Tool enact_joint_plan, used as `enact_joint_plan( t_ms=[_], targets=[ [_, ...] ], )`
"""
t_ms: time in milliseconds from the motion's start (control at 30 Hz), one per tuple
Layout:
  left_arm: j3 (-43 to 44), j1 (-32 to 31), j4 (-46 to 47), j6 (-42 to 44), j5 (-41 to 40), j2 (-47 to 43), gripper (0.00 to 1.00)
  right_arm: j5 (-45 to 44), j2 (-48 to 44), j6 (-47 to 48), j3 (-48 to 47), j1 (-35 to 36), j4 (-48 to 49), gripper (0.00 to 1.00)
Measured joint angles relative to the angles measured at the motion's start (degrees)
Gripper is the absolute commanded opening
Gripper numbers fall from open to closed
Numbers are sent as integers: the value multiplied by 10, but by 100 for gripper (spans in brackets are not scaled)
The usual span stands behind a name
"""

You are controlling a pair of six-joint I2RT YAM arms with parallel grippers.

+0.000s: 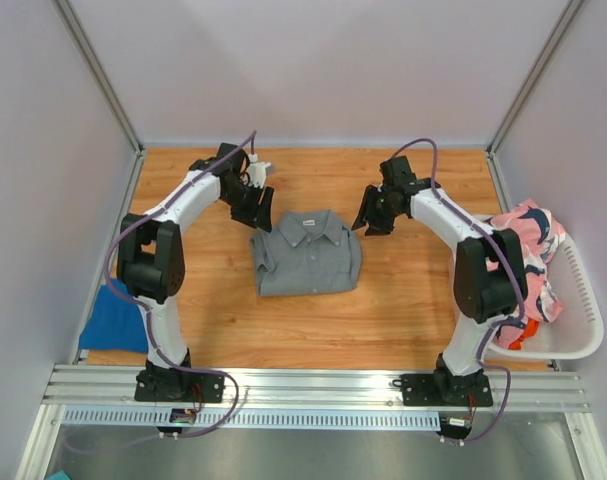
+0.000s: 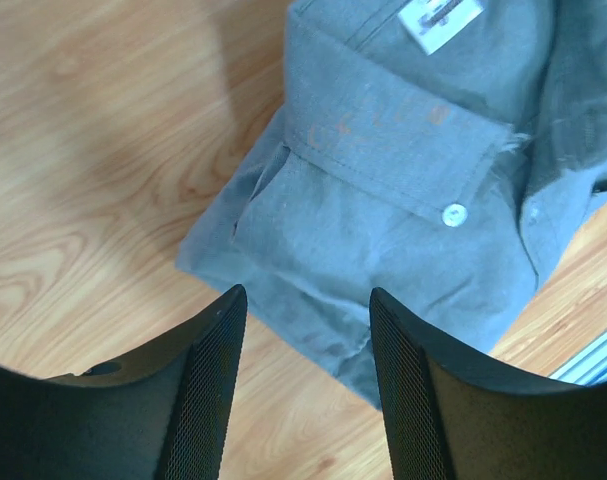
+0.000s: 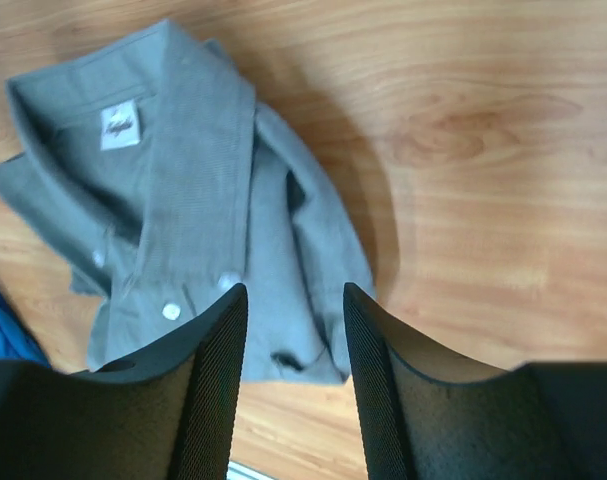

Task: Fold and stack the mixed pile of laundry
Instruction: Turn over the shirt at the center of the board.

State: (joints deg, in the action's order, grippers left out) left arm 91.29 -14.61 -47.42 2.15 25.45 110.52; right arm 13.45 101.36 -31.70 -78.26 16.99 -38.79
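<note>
A grey collared shirt point(image 1: 305, 252) lies folded in the middle of the wooden table; it also shows in the left wrist view point(image 2: 413, 190) and the right wrist view point(image 3: 183, 200). My left gripper point(image 1: 255, 208) hovers open and empty at its far left corner. My right gripper point(image 1: 373, 218) hovers open and empty at its far right corner. A bright blue garment point(image 1: 116, 320) lies at the table's left edge. A pink patterned garment point(image 1: 531, 255) and an orange one point(image 1: 516, 338) lie in the basket at the right.
A white slotted plastic basket point(image 1: 578, 320) stands at the right edge of the table. Grey walls and metal posts enclose the table. A metal rail point(image 1: 313, 385) runs along the near edge by the arm bases.
</note>
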Motion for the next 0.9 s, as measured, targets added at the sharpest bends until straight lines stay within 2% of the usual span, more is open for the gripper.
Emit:
enact_joint_plan(
  t_ms=[133,200,300,333,367,400,433,467,733,900],
  targets=[
    [2,-6,-7,-6,-3,43,57,15,72,0,-14,2,18,45],
    [2,-7,-12,-8,-6,64,51,26,98,-6,-14,3,25,45],
    [2,-7,-13,-10,-12,77,35,37,115,-12,-14,5,37,41],
    [2,-8,-13,-11,-14,79,28,43,120,-14,-14,5,43,37],
    [2,-8,-12,-13,-15,80,23,50,126,-16,-14,5,49,24],
    [2,-8,-12,-13,-16,82,19,55,129,-17,-14,5,53,18],
    [2,-8,-11,-14,-17,84,7,63,134,-23,-14,5,59,12],
    [2,-9,-10,-16,-18,86,0,68,136,-24,-14,5,63,1],
    [2,-8,-14,-2,-5,81,0,86,122,-35,11,5,93,0],
    [2,2,-51,32,28,16,0,97,72,-39,39,5,103,0]
  ],
)
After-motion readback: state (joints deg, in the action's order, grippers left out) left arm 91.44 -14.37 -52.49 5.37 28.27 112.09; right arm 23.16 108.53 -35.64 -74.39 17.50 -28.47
